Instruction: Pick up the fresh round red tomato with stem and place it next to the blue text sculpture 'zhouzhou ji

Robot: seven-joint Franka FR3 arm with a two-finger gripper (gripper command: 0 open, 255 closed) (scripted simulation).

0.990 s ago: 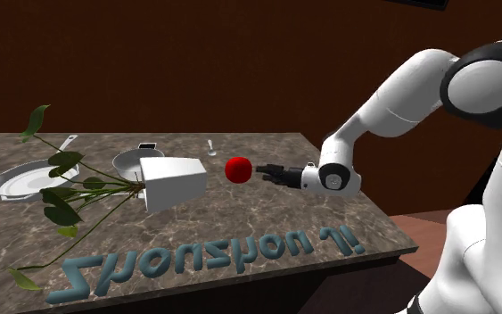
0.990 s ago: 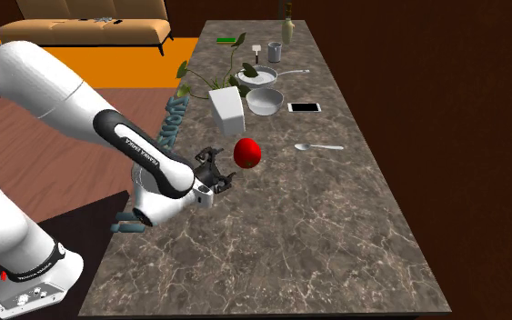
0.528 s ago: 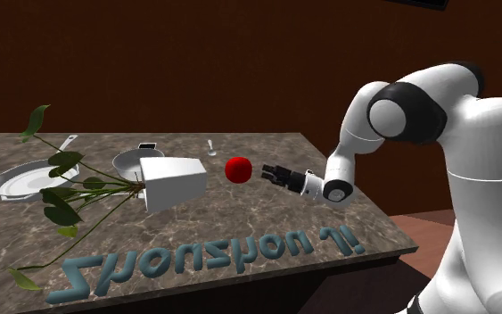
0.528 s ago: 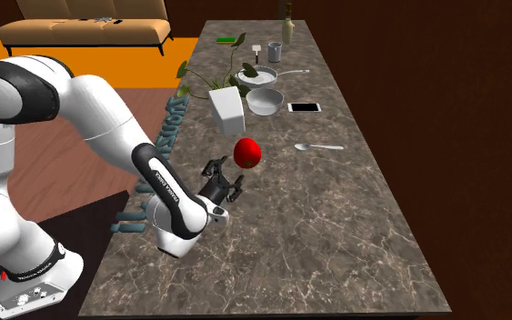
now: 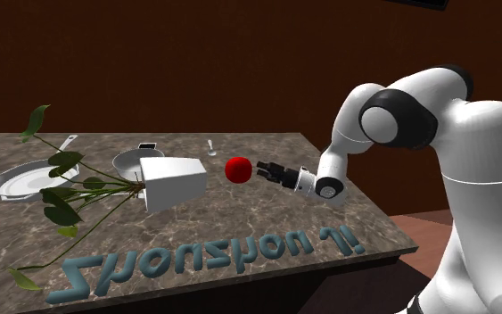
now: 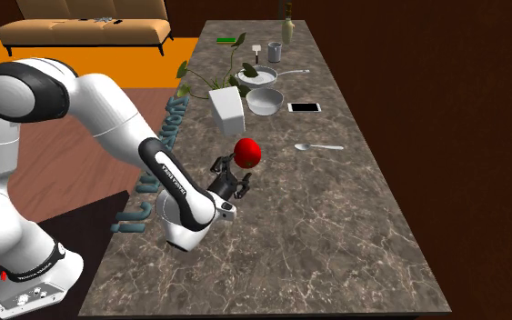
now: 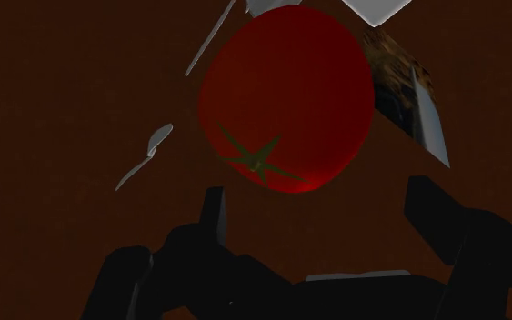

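black two-finger hand (image 5: 262, 168) wide open, gripping nothing, held low and level w/ round red green-stemmed tomato (image 5: 237, 169) just ahead, prob. so its fingers can straddle it; blue text sculpture (image 5: 213, 250) lies along dark marble counter's (image 5: 267, 218) robot-side edge.

A long counter of brown veined stone (image 6: 336, 218) is carrying a round red tomato (image 6: 247, 152) near its middle. A blue text sculpture (image 5: 213, 252) is lying along one edge. A white box-shaped planter (image 5: 173, 181) is lying tipped over, and a white round bowl (image 6: 265, 101), a pale spoon (image 6: 318, 146) and a flat white phone (image 6: 304, 107) are resting nearby.
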